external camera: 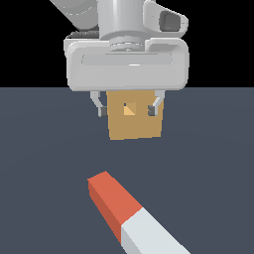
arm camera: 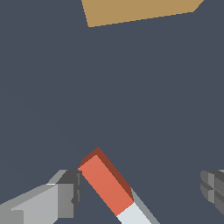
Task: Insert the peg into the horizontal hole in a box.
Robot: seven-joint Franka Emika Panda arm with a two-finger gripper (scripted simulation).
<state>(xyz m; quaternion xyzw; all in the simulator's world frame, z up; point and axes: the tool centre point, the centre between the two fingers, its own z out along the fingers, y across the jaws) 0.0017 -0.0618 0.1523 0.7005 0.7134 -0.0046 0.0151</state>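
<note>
One peg (external camera: 130,216) is to be handled, and it lies flat on the dark floor (external camera: 44,158), its red-orange half pointing towards the box (external camera: 135,115) and its white half running out of the exterior view at the bottom. It is skewed, not lined up with the hole (external camera: 129,109). The box stands well apart from the red end, with bare floor between them, and its small square hole is seen in the face turned to the camera.

The gripper (external camera: 128,106) is held high, in front of the box in the exterior view, with its fingers spread wide and nothing between them. In the wrist view the two fingertips (arm camera: 68,192) are seen far apart, and the red end of the peg (arm camera: 107,183) lies between them, nearer to one finger than the other. No contact with the peg is shown.

The peg is judged to be rigid, with flat, square-cut sides that should seat cleanly against flat pads; no bending or crushing is expected. Its weight cannot be told, but its length suggests that a grip far from the middle would let the free end sag or swing. Its surface looks smooth, so a firm close is advised.

Hold is best taken on the white half, across two opposite flat sides and not across the corners, so that the red half is left free to enter the hole. The fingers would first have to be turned to match the peg's skew. Little clearance in the hole is likely, so the peg must be kept level and square once lifted.
</note>
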